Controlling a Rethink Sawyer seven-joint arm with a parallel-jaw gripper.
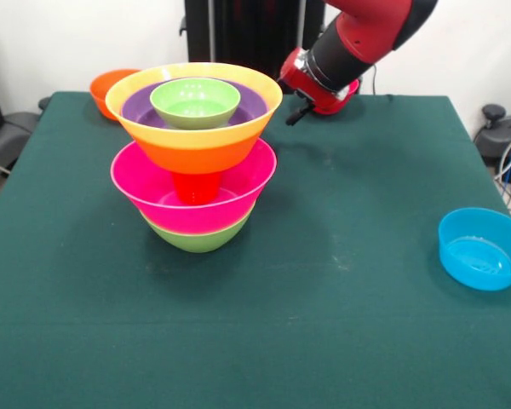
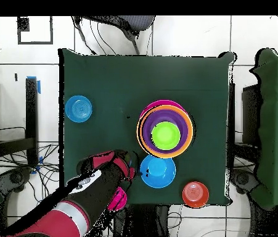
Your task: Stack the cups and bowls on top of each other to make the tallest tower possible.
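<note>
Tower (image 1: 196, 162) sits mid-table: glossy green plastic bowl lowest, pink next, small red tumbler (image 1: 196, 186), big orange bowl, purple, little green on top. Red-black gripper (image 1: 300, 111) hangs behind stack, toward robot's edge; open.

Key bit from overhead: medium blue plastic bowl (image 2: 158, 171) just beside gripper (image 2: 130, 173), between it and tower. Probably next grab.

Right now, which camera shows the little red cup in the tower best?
The front view. There the red cup shows standing in the pink bowl, holding up the big orange bowl. In the overhead view the orange bowl and the purple and green bowls inside it cover the cup completely, so you cannot see it.
</note>
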